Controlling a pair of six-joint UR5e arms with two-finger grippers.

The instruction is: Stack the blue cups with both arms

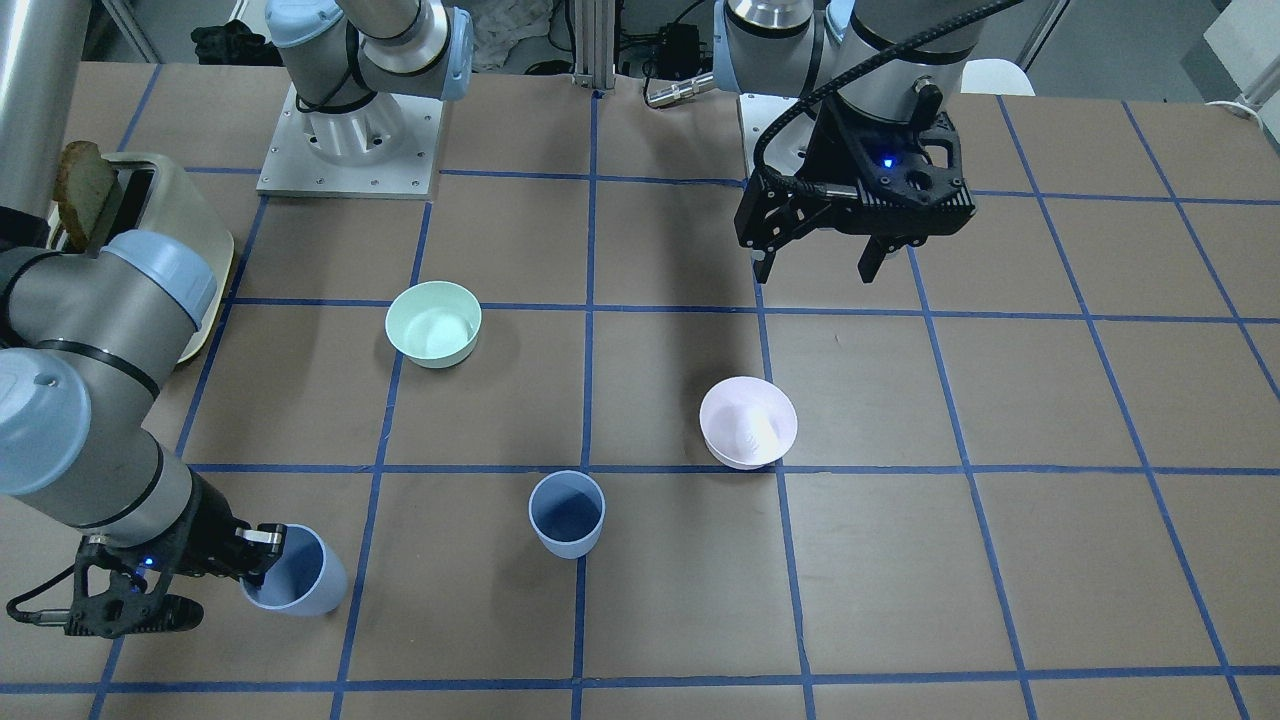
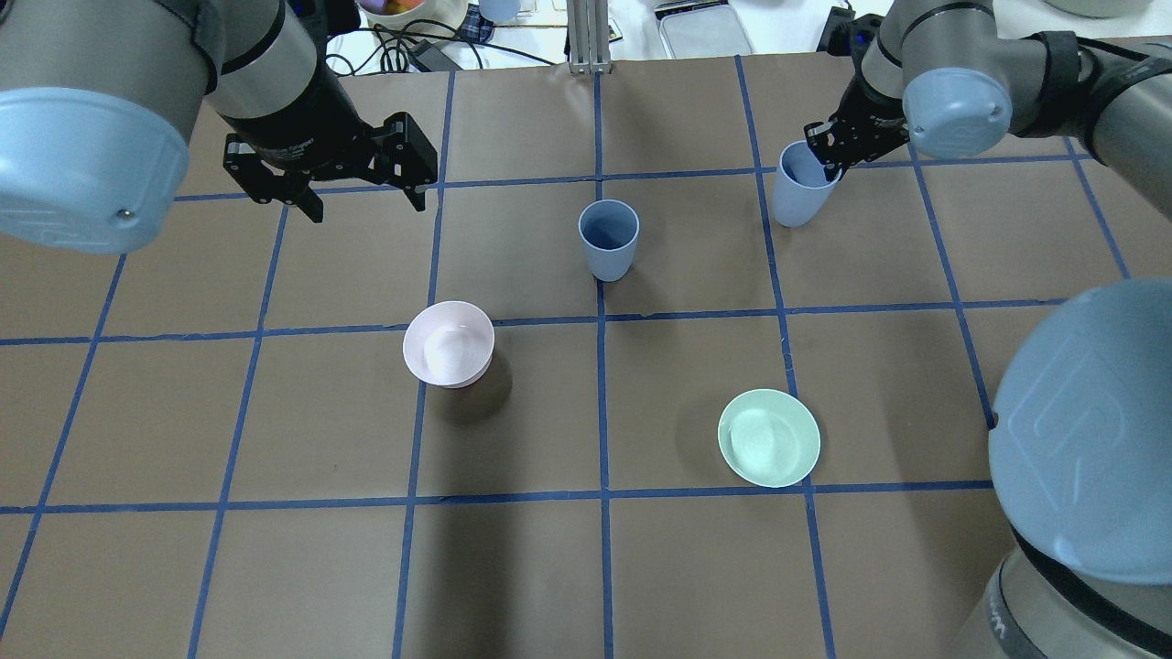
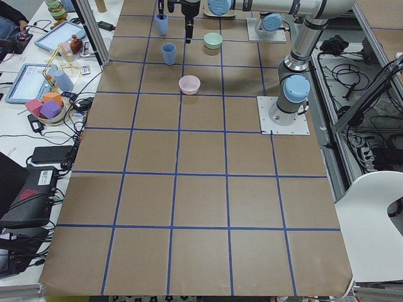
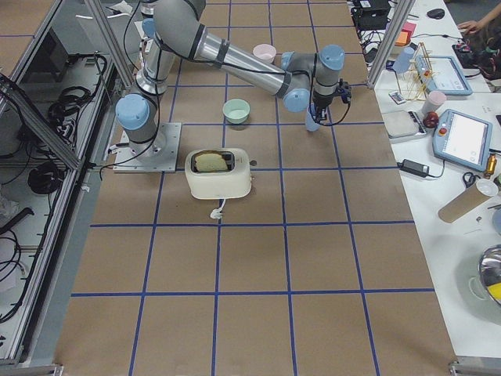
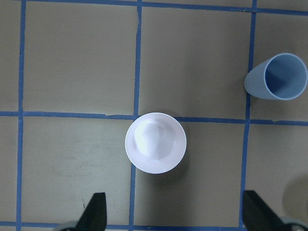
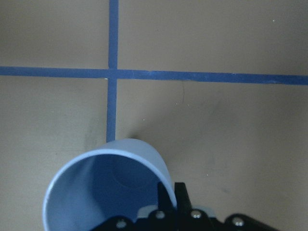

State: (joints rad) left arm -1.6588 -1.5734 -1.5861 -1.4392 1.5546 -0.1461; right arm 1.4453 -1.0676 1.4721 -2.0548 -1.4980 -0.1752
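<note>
One blue cup (image 2: pixel 608 240) stands upright near the table's middle; it also shows in the front-facing view (image 1: pixel 567 515) and the left wrist view (image 5: pixel 279 77). My right gripper (image 2: pixel 829 163) is shut on the rim of the other blue cup (image 2: pixel 797 192), which leans over. The right wrist view shows one finger inside and one outside this cup's wall (image 6: pixel 110 192). In the front-facing view the held cup (image 1: pixel 300 578) is at the lower left. My left gripper (image 2: pixel 366 203) hangs open and empty above the table, away from both cups.
A pale pink bowl (image 2: pixel 449 343) sits below the left gripper's view (image 5: pixel 155 142). A mint-green bowl (image 2: pixel 768 437) sits nearer the robot's right base. A cream toaster (image 1: pixel 190 240) with bread stands at the table's right side.
</note>
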